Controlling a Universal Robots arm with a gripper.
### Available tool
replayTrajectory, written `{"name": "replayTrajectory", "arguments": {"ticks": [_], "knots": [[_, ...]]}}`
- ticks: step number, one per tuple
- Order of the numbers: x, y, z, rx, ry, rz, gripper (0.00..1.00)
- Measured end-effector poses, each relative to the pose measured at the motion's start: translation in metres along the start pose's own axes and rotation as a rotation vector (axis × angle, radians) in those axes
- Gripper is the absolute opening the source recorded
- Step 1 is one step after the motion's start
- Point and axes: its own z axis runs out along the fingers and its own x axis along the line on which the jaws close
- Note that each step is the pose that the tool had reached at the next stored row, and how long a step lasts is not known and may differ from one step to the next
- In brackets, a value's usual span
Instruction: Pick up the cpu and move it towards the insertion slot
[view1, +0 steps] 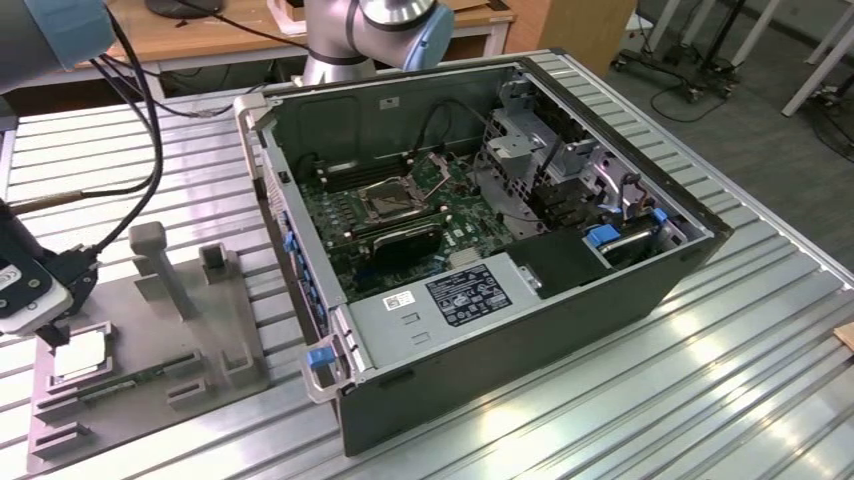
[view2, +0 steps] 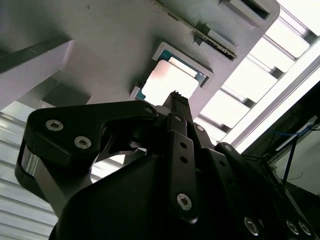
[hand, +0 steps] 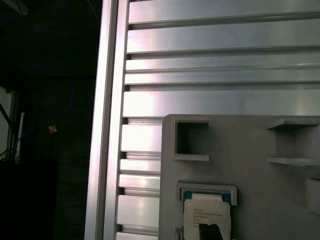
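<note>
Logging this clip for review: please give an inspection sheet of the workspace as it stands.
Surface: slatted metal table carrying a grey tray and an open computer case.
Job's things: cpu lies in a tray pocket; insertion slot is on the motherboard inside the case.
Clutter: memory stick in the tray.
Gripper: gripper just above the cpu; contact unclear.
Cables: black cables hang from the arm.
Surroundings: wooden desk behind.

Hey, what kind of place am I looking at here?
Probably a robotics lab or test workshop: an opened computer case sits on a slotted aluminium table, a robot arm stands behind it, and a wooden desk lies beyond.
</note>
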Motion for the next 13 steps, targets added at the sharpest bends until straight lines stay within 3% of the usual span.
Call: {"name": "replayTrajectory", "arguments": {"ticks": [13], "knots": [[0.0003,-0.0003,0.0066,0.0009,0.0000,0.000,0.10]]}}
